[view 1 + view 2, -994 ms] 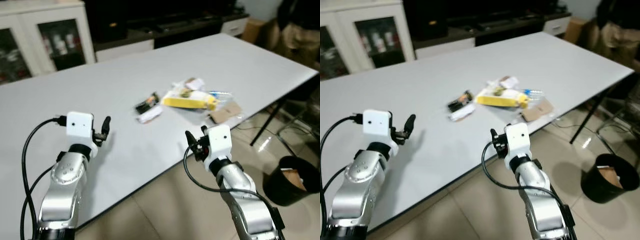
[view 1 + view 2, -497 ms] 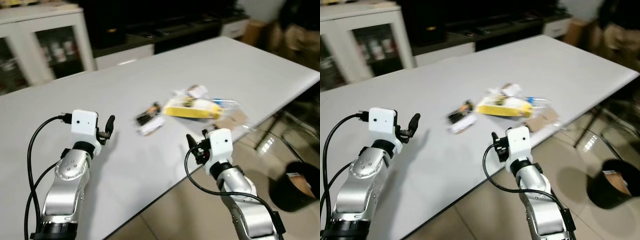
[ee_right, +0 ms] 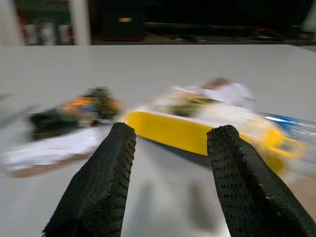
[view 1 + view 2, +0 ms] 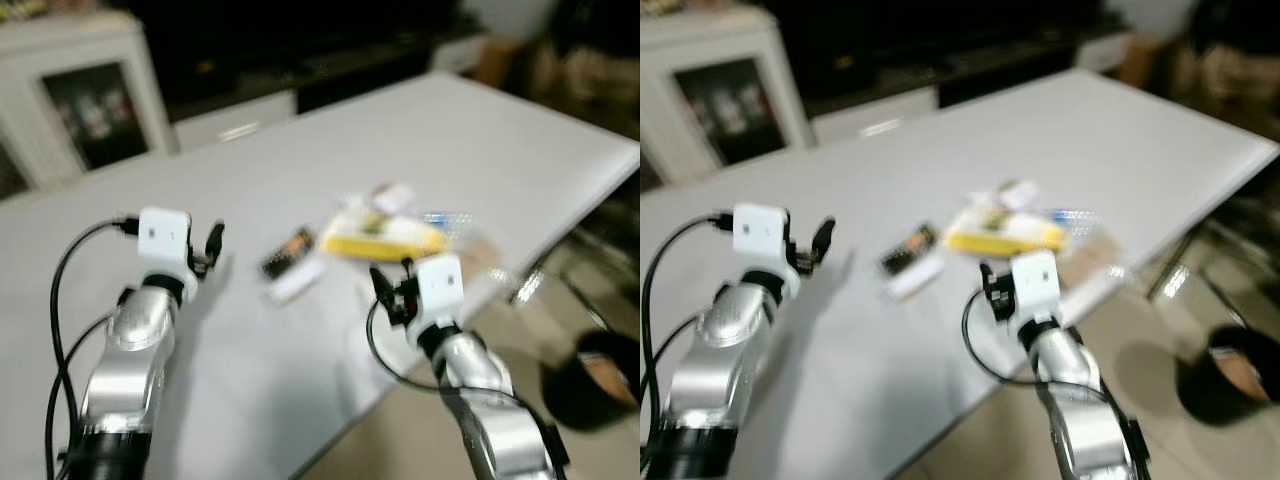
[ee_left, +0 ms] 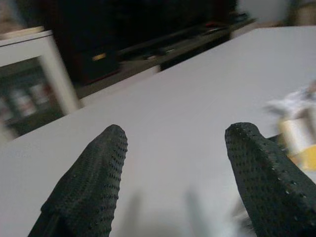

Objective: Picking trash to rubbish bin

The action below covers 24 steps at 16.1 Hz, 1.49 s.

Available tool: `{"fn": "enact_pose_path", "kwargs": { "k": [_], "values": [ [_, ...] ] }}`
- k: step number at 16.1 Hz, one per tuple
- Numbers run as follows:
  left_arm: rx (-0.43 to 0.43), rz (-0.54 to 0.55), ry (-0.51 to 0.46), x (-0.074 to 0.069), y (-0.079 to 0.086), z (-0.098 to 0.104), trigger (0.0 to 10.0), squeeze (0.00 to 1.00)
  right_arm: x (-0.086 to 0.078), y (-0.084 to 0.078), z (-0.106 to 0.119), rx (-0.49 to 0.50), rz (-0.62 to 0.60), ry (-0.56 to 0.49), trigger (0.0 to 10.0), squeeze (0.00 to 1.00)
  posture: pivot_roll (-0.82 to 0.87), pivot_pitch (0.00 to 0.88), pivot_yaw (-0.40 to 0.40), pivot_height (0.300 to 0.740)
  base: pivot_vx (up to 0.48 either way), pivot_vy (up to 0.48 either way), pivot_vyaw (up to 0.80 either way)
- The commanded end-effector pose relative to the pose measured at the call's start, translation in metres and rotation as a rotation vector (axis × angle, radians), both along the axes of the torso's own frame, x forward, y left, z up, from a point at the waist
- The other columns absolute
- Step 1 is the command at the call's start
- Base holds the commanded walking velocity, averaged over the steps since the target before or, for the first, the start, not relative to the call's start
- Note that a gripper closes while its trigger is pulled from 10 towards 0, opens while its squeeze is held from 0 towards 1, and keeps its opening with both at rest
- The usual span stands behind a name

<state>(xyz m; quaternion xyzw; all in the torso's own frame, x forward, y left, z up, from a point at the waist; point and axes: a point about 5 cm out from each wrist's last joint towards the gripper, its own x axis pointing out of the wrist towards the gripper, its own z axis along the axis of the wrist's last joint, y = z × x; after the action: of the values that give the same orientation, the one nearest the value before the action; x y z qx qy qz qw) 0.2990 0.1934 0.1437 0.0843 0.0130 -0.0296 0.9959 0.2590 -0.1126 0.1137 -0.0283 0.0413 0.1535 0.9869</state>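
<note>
Left end effector (image 4: 213, 246) is hovering above the white worktop (image 4: 520, 130), fingers spread apart and holding nothing; in its wrist view I am seeing bare worktop between the two black fingers (image 5: 91, 177). Right end effector (image 4: 385, 290) is hanging over the near edge of the worktop, also released and empty, and through its wrist view I am looking straight at the trash: the yellow packet (image 3: 182, 133) is lying just beyond the fingertips (image 3: 113, 163), not touching them.

Frames are blurred, so I am noting detail with caution. The trash pile is sitting near the worktop's near edge, between the two arms and closer to the right one. I am making out the yellow packet (image 4: 385, 240), a dark wrapper (image 4: 288, 252) to its left with a white scrap (image 4: 292, 283) just beside it, some pale crumpled pieces (image 4: 390, 196) behind, and a brown card piece (image 4: 480, 255) to its right.

The black rubbish bin (image 4: 595, 380) is standing on the floor, to the right, well apart from the pile.
</note>
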Motion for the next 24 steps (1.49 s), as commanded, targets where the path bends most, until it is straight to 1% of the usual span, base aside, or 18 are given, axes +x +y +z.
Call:
{"fn": "enact_pose_path", "kwargs": {
  "k": [1,3,5,7,8,9,12,13,14,15,16,17,20,21,23,24],
  "values": [
    [-0.004,-0.044,-0.002,0.000,-0.010,0.000,10.0,0.00,-0.001,-0.008,0.001,-0.027,-0.018,-0.003,10.0,0.00,-0.05,0.000,0.011,0.740,0.375,0.000,-0.80],
    [-0.009,-0.044,-0.005,0.002,-0.009,0.001,10.0,0.00,0.000,-0.007,0.010,-0.050,0.019,-0.045,10.0,0.00,-0.05,0.000,0.013,0.740,0.375,0.000,0.00],
    [-0.016,-0.042,-0.003,0.003,-0.008,0.000,10.0,0.00,0.000,-0.007,0.021,-0.019,0.039,-0.069,10.0,0.00,-0.05,0.000,0.013,0.740,0.371,0.000,0.00],
    [-0.020,-0.069,0.038,0.007,-0.009,-0.004,10.0,0.00,-0.003,-0.010,0.023,-0.028,0.066,-0.066,10.0,0.00,-0.05,0.000,0.012,0.740,0.000,0.000,0.00],
    [-0.076,-0.138,0.028,0.008,-0.014,-0.003,10.0,0.69,-0.004,-0.013,0.016,-0.067,0.070,-0.039,10.0,0.00,-0.05,0.000,0.009,0.740,0.000,0.000,0.00],
    [-0.115,-0.174,0.054,0.009,-0.016,-0.004,10.0,1.00,-0.004,-0.014,0.012,-0.089,0.066,-0.022,10.0,0.00,-0.05,0.000,0.009,0.740,0.000,0.000,0.00],
    [-0.181,-0.253,0.128,0.011,-0.020,-0.008,10.0,1.00,-0.003,-0.012,0.013,-0.076,0.083,-0.005,10.0,0.00,-0.05,0.000,0.006,0.740,0.000,0.000,0.00],
    [-0.104,-0.359,0.188,0.012,-0.024,-0.014,10.0,1.00,-0.002,-0.012,0.013,-0.085,0.097,-0.002,10.0,0.00,-0.05,0.000,0.004,0.740,0.000,0.000,0.00],
    [-0.094,-0.372,0.199,0.012,-0.024,-0.014,10.0,1.00,-0.001,-0.013,0.013,-0.087,0.099,-0.001,10.0,0.00,-0.05,0.000,0.004,0.740,0.000,0.000,0.00],
    [-0.111,-0.374,0.202,0.012,-0.024,-0.015,10.0,1.00,-0.001,-0.013,0.012,-0.086,0.101,0.001,10.0,0.00,-0.05,0.000,0.004,0.740,0.000,0.000,0.00],
    [-0.100,-0.378,0.218,0.016,-0.021,-0.017,10.0,1.00,-0.001,-0.012,0.012,-0.087,0.106,0.004,10.0,0.00,-0.05,0.000,0.008,0.740,0.000,0.000,0.00],
    [-0.066,-0.400,0.240,0.020,-0.021,-0.021,10.0,1.00,-0.002,-0.012,0.012,-0.086,0.116,0.012,10.0,0.00,-0.05,0.000,0.009,0.740,0.000,0.000,0.00],
    [0.015,-0.372,0.233,0.028,-0.018,-0.024,10.0,1.00,-0.005,-0.011,0.009,-0.092,0.130,0.019,10.0,0.00,-0.06,0.000,0.011,0.740,0.000,0.000,0.00],
    [0.045,-0.383,0.244,0.029,-0.022,-0.028,10.0,1.00,-0.005,-0.010,0.008,-0.094,0.134,0.024,10.0,0.00,-0.06,0.000,0.013,0.740,0.000,0.000,0.00],
    [0.011,-0.362,0.248,0.032,-0.024,-0.031,10.0,1.00,-0.005,-0.009,0.008,-0.094,0.136,0.028,10.0,0.00,-0.07,0.000,0.013,0.740,0.000,0.000,0.00],
    [-0.018,-0.371,0.254,0.033,-0.027,-0.033,10.0,1.00,-0.005,-0.009,0.008,-0.093,0.137,0.030,10.0,0.00,-0.06,0.000,0.012,0.740,0.000,0.000,0.00]
  ]
}}
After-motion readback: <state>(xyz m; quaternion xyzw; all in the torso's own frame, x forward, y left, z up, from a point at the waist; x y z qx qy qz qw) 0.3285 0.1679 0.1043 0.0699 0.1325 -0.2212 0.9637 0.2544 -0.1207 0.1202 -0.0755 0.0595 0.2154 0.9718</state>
